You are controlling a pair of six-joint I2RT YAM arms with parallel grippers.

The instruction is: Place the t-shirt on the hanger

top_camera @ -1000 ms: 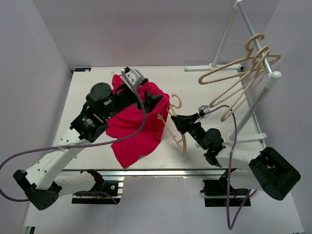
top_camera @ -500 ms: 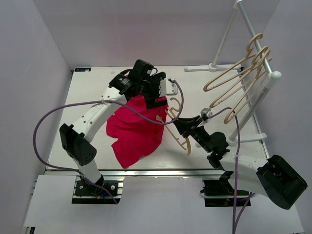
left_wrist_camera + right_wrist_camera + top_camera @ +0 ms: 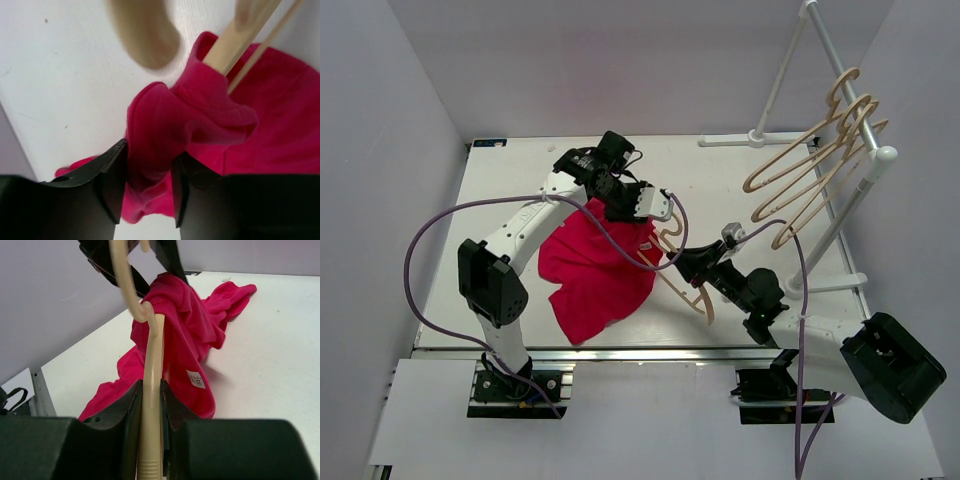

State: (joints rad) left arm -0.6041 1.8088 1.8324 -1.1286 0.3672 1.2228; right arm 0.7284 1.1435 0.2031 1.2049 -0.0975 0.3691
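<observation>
1. Near the counter's centre, the t-shirt (image 3: pixel 592 275) collar is between the left hand's still-open fingers; the hanger (image 3: pixel 152 350) is clamped in the right hand (image 3: pixel 692 262), cloth draped at its hook base.
2. Threading step judged underway; next, cloth must be pulled over the hanger's shoulders.
3. Spare hangers (image 3: pixel 810 160) are racked at the right edge, well apart; bunched fabric is the likely obstacle.

t-shirt (image 3: pixel 595 275) solid crimson, small white label (image 3: pixel 196 379). hanger (image 3: pixel 151 405) plain light tan, same as spare hangers (image 3: pixel 817 146) upper right on the white rack (image 3: pixel 886 155). counter (image 3: pixel 510 190) white, cables (image 3: pixel 430 225) purple.
</observation>
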